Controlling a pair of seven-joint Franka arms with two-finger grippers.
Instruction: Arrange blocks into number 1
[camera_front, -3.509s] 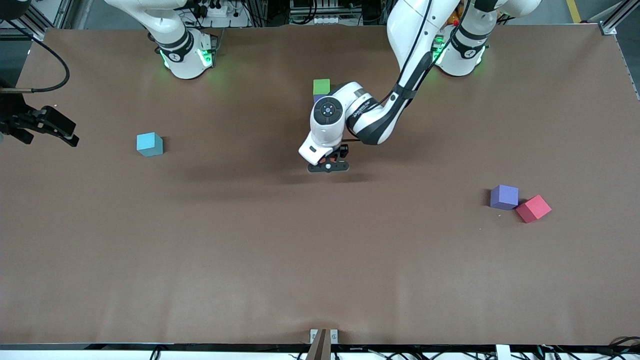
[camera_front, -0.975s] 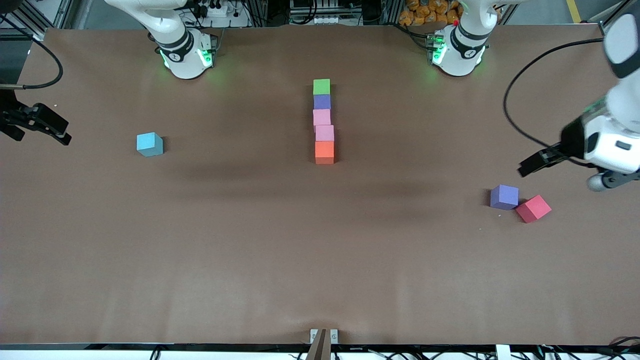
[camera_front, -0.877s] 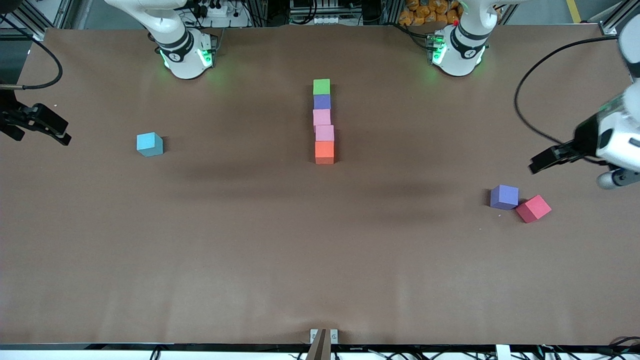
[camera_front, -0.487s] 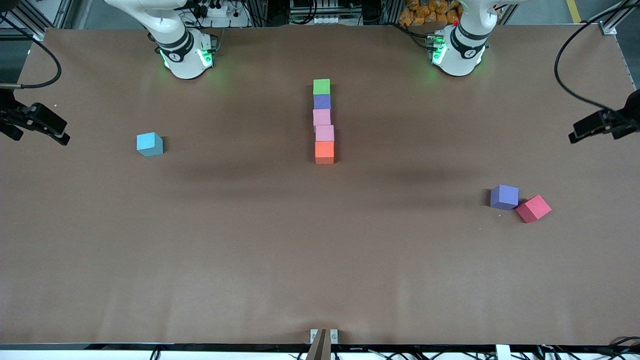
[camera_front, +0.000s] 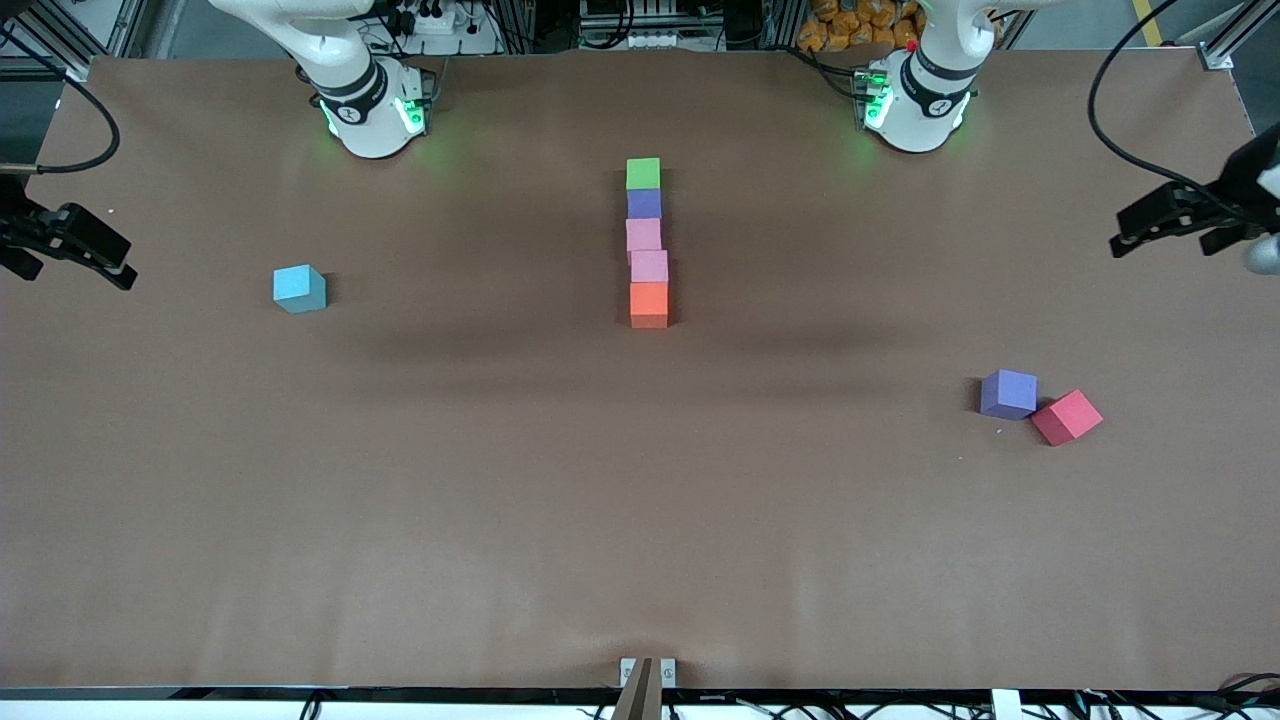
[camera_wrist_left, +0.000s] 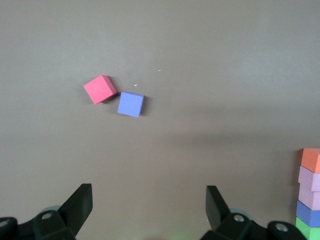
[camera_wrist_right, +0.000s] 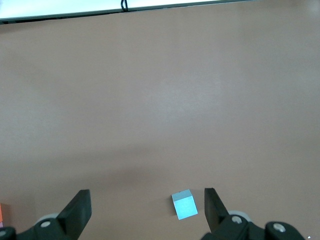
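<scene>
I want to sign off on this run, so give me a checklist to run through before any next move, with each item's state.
1. Five blocks in one line, green block, purple block, two pink blocks, orange block: ok.
2. Neighbours touching: ok.
3. Line perfectly straight: not ok, the lower pink block and the orange block sit slightly offset.
4. Left tool open, empty, at its table end: ok.
5. Right tool open, empty, at its end: ok.
6. Light blue cube apart from the line: ok.

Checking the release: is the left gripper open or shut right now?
Open. In its wrist view the left gripper has its two fingers spread wide apart with only bare table between them, holding nothing.
</scene>
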